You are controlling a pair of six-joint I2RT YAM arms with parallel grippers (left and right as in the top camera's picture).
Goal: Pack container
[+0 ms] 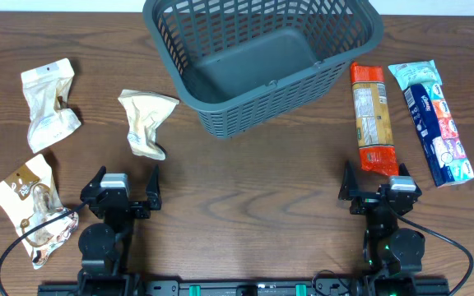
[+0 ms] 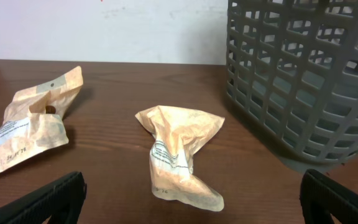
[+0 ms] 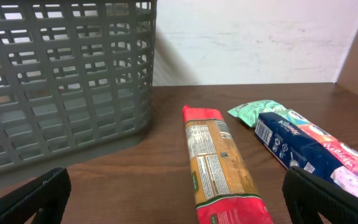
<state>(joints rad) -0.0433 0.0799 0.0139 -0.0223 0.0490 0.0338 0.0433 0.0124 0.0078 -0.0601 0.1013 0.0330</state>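
The container (image 1: 237,115) stands ahead between left gripper (image 1: 126,182) and right gripper (image 1: 374,177) (both agape); untouched.

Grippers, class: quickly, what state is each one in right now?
Left gripper: open, holding nothing.
Right gripper: open, holding nothing.

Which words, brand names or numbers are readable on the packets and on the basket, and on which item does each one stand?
"Kleenex": on the blue tissue pack, seen from the right wrist.
red packet: its label panel carries print, too small to read.
crumpled beige packet: printed lines, blurred.
beige packet at left: a stamped line, not legible.
container: no text visible.
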